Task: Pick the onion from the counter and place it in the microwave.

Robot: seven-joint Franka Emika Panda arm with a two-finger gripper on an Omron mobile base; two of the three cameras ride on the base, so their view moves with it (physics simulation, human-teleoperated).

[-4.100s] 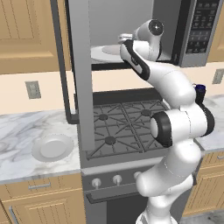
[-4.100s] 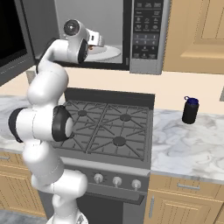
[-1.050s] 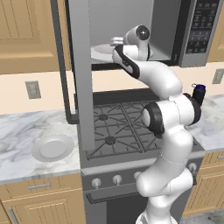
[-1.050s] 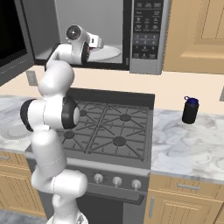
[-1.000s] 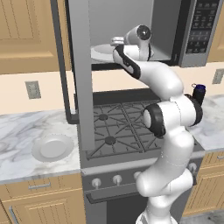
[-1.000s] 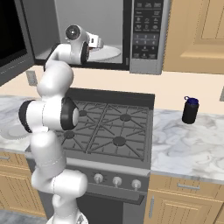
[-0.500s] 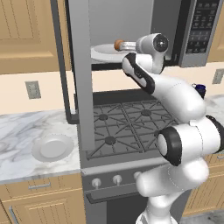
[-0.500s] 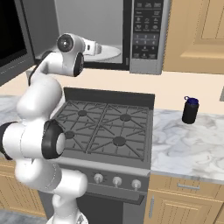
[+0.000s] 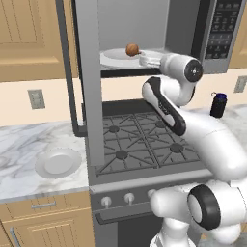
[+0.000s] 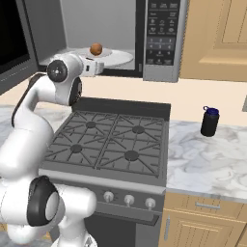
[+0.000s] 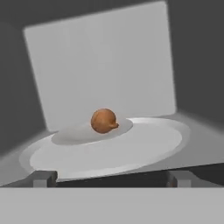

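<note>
On the white turntable (image 11: 131,148) inside the microwave (image 10: 159,43) the onion (image 11: 103,120) sits free, the tool (image 11: 111,178) spread wide and empty at the doorway, and I judge the round bulb might roll if the arm bumps the plate.

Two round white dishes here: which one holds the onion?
The turntable inside the microwave holds the onion; the plate on the counter is bare.
</note>
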